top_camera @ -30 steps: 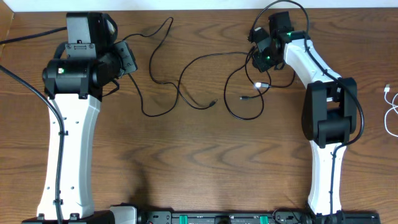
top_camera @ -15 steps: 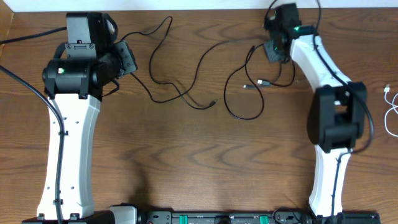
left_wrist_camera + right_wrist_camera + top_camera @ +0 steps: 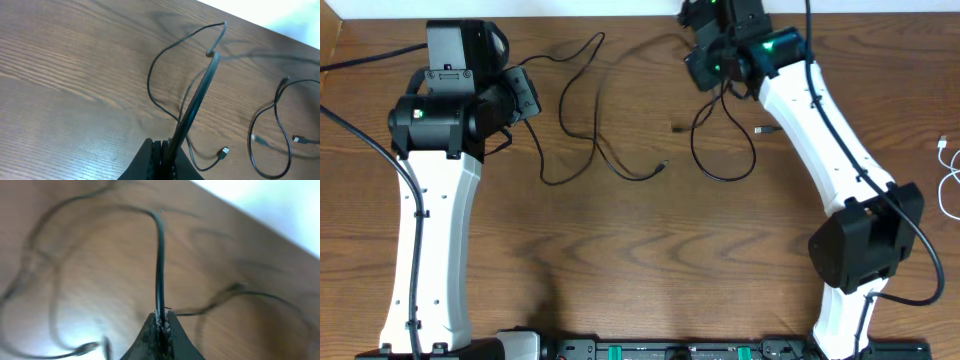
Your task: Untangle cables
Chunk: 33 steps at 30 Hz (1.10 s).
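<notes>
Cables [image 3: 197, 97] mid-separation!
Left gripper [image 3: 162, 150] and right gripper [image 3: 161, 322] both clamped on the same one; next, draw them apart.

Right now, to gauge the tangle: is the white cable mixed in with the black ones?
No, the white cable lies alone at the far right, well apart from the black cables.

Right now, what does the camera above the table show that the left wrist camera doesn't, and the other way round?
Only the overhead view shows the white left arm and right arm, plus a white cable at the table's right edge. Only the left wrist view shows, close up, the left tool pinching a black cable that leads away from it. Both show the wooden table, other black cables looping on it, and a loose plug.
</notes>
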Available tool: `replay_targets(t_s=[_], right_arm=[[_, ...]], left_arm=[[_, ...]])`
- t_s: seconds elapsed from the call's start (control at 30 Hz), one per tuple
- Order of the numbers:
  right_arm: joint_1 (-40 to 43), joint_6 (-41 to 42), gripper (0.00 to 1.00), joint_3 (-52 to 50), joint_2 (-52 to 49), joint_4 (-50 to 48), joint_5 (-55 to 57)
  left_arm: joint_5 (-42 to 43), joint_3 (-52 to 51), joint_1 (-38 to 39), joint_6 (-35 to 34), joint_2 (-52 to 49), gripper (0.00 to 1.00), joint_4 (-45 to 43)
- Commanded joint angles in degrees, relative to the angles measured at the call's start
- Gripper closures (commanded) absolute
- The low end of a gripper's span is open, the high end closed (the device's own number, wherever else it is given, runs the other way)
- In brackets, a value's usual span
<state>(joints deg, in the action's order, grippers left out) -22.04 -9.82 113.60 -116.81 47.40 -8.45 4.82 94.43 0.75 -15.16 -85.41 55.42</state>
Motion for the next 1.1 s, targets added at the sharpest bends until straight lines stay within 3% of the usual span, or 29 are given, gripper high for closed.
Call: replay_targets(t_s=[0.0, 0.13, 0.33, 0.4, 0.43, 0.5, 0.67, 0.87, 0.93, 0.97, 1.07], right_arm=[[0.13, 3.87, 0.97, -0.37, -0.61, 0.39, -13.99], [-0.24, 5.79, 0.97, -0.87, -1.42, 1.46, -16.33], [-0.63, 8.33, 0.96, -0.87, -1.42, 1.70, -15.69], [-0.68, 8.90, 0.96, -0.87, -1.42, 1.70, -15.41], [-0.68, 9.60, 0.95, -0.87, -1.42, 1.66, -14.99], [-0.68, 10.25, 0.95, -0.87, -1.44, 1.68, -14.19], [-1.22, 10.27, 0.93, -0.90, -1.44, 1.70, -13.99], [-5.01, 11.76, 0.91, -0.90, -3.87, 1.18, -13.51], [-6.64, 13.03, 0.69, -0.90, -5.66, 0.13, -12.79], [-7.10, 13.38, 0.49, -0.90, -6.08, -0.44, -12.79], [-8.37, 14.12, 0.22, -0.90, -6.43, -2.69, -12.70]], left_arm=[[0.57, -0.57, -0.09, -1.53, -0.37, 0.92, 1.20], [4.42, -5.11, 0.44, -8.83, -1.46, 0.92, 1.05], [14.86, -13.97, 3.85, -9.18, -8.09, 0.92, -5.49], [17.38, -14.38, 5.38, -9.18, -11.52, 0.62, -7.17], [17.46, -14.38, 6.32, -9.11, -13.38, 0.34, -7.85], [17.42, -14.38, 6.99, -7.89, -14.67, 0.05, -8.41], [13.31, -13.44, 6.16, -6.27, -13.31, 0.04, -8.37], [12.48, -11.19, -0.59, -6.60, -1.55, 0.04, -9.75], [12.48, -11.19, -3.98, -6.56, 2.91, 0.04, -9.22], [12.48, -11.19, -5.42, -6.56, 4.39, 0.04, -8.55], [11.67, -11.19, -8.76, -6.32, 6.23, 0.04, -7.30]])
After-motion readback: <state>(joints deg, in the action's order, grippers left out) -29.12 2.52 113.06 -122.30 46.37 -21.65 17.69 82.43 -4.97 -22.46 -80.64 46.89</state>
